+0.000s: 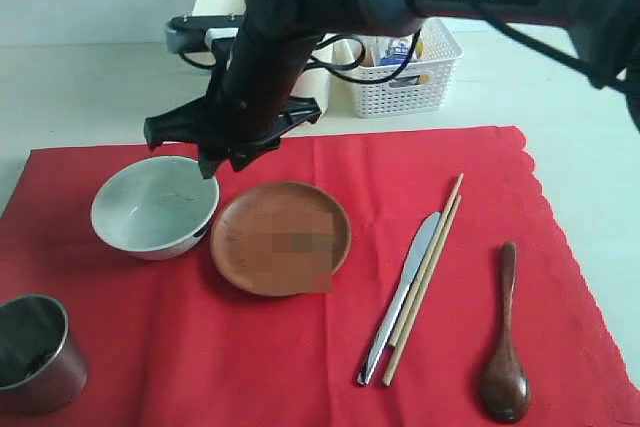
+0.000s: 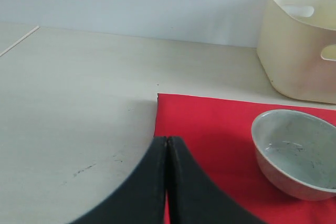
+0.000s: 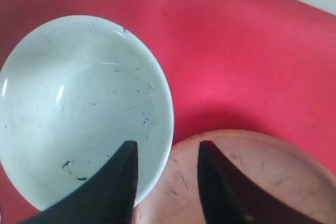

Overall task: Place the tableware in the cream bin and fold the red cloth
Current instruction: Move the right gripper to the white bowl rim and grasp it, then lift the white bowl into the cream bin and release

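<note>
Bowl (image 3: pixel 79 103) pale green-white (dark specks inside); right tool (image 3: pixel 168 148) parted, holding nothing; left tool (image 2: pixel 167 140) closed.

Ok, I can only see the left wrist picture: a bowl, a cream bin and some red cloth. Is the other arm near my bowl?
Observer: Yes. The right tool hangs open above it, with one finger over the bowl and the other over a brown plate right beside it.
Operator: What else is on the cloth?
Observer: A steel cup at the lower left of the outside view, plus a knife, chopsticks and a wooden spoon to the right of the plate.
Operator: Is there another bin?
Observer: Yes, a white basket stands on the table just past the cloth.
</note>
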Controlling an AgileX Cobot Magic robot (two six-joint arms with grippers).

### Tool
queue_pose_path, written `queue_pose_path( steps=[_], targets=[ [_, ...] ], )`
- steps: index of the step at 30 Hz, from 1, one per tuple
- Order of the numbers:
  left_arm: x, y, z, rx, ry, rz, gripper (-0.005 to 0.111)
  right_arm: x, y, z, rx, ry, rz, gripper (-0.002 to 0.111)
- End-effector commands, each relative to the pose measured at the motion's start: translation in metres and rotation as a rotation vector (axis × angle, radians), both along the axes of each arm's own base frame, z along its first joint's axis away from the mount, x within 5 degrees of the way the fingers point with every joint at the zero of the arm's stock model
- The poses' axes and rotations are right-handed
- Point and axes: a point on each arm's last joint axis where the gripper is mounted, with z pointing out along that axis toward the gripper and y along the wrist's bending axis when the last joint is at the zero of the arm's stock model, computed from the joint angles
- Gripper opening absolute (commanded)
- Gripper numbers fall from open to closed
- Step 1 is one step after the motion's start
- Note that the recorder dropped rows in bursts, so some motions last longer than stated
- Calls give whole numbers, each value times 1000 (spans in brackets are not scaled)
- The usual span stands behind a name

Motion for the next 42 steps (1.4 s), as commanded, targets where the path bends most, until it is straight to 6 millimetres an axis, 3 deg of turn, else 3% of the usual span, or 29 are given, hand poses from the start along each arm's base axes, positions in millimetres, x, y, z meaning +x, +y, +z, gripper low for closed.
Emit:
queue_pose_path(
  steps=[1,11,21,37,42],
  targets=[
    [0,0,1,-1,-13,-1,1,4,6,-14,2,-30,8,50],
    [0,0,1,-1,-13,-1,1,2,13,-40,46,70,-36,52],
    [0,0,1,-1,-13,-1,1,3,14,-53,34,59,15,44],
    [0,0,1,-1,-13,-1,1,0,13,-45,30,68,26,0],
    [0,0,1,-1,-13,-1,1,0,13,-24,61,37,27,0]
  ],
)
